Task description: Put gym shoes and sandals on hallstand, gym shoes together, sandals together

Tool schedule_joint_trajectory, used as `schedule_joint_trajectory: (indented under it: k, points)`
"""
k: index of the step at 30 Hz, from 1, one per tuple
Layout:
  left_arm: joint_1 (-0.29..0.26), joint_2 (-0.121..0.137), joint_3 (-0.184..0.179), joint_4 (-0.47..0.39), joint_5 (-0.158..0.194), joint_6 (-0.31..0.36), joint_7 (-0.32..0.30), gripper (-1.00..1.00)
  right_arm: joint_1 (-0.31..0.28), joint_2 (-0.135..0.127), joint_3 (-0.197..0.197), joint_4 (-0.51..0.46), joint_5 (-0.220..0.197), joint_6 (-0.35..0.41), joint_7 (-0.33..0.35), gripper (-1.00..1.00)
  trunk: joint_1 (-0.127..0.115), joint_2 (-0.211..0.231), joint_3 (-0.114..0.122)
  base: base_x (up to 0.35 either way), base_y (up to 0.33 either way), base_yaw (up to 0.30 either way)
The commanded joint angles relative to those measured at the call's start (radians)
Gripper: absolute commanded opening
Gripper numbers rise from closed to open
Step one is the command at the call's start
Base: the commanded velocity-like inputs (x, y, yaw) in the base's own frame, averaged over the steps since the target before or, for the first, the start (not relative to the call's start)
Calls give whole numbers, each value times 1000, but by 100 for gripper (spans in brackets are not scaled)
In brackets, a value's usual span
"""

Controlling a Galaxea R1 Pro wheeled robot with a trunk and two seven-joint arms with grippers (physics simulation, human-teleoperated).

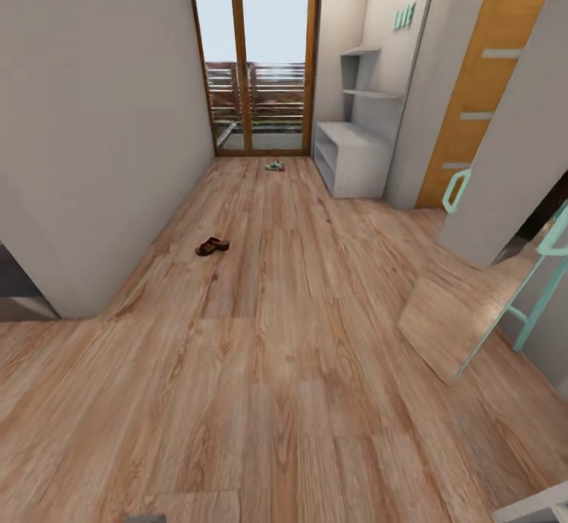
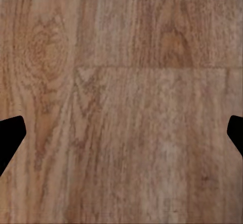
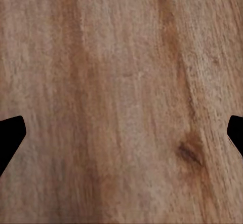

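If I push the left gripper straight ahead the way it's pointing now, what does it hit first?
The wooden floor. The left gripper is open and aimed at bare planks, with nothing between its fingertips; how far off the floor is, I can't judge.

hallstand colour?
Pale grey, matching the stepped wall shelves above it; hallstand shows best in the head view, at the corridor's far right.

Warm brown wood-plank corridor floor (image 1: 300, 365), one brown sandal (image 1: 211, 246) lying on it near the left wall, a white and green gym shoe (image 1: 274, 166) far off by the glass door, the pale-grey hallstand (image 1: 351, 162) standing on it at the right
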Motion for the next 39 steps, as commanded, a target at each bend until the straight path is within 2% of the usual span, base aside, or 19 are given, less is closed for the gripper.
schedule_joint_trajectory:
  k: [1, 39]
  points:
    - [-1, 0, 1, 1, -1, -6, 1, 100, 0, 0, -2, 1, 0, -3, 1, 100, 0, 0, -1, 339, 0, 0]
    - [-2, 4, 1, 12, 0, -16, 1, 100, -1, 0, -3, 4, -1, -4, -1, 100, 0, 0, -1, 340, 0, 0]
